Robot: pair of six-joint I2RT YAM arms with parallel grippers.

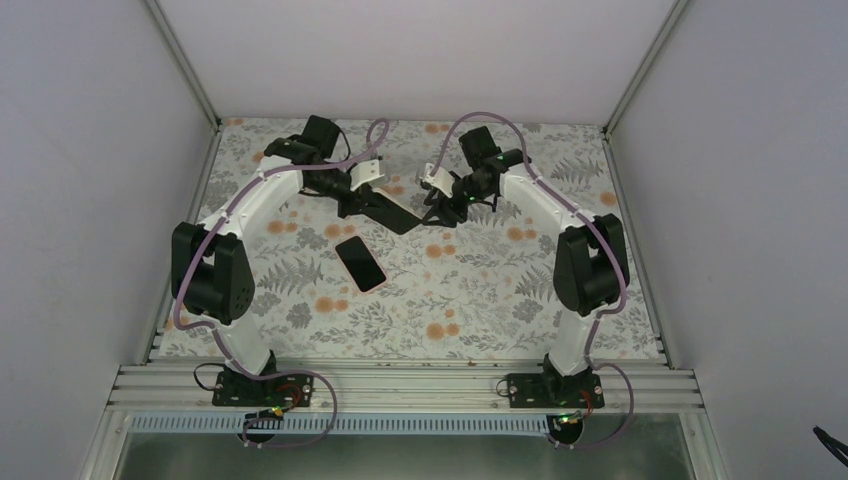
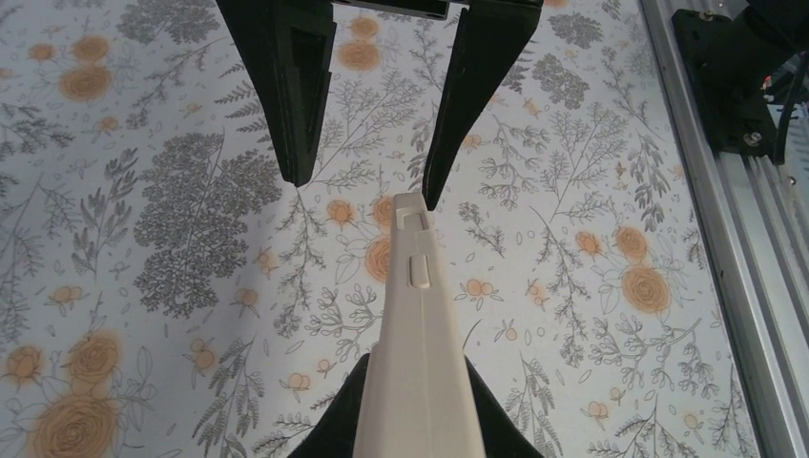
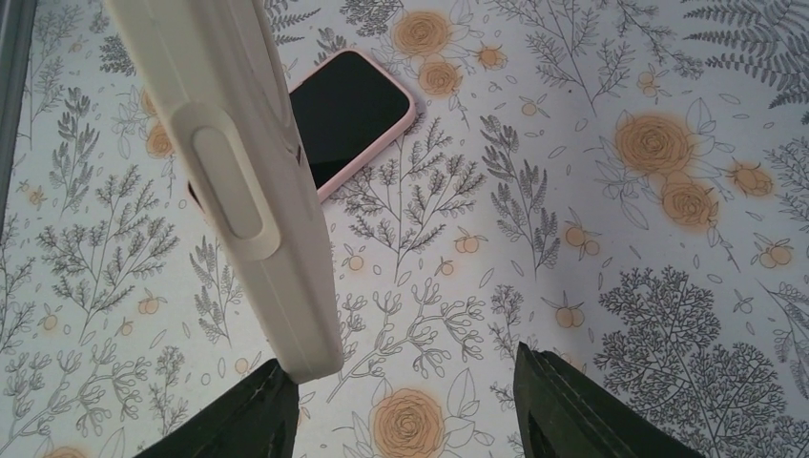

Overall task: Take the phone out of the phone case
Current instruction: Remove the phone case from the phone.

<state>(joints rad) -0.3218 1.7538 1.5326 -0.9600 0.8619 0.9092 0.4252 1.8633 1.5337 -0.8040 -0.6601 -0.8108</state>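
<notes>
Both hands (image 1: 400,215) hover raised, meeting at the phone (image 1: 360,264).

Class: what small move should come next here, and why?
Probably close the right tool on the free end of the case: the phone still sits inside it, while the case hangs aloft between the left tool and right tool.

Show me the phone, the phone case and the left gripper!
phone (image 3: 348,110): top external view, middle of its dark screen.
phone case (image 3: 277,258): right wrist view, its cream side edge.
left gripper (image 2: 363,191): left wrist view, midway between its fingertips.
</notes>
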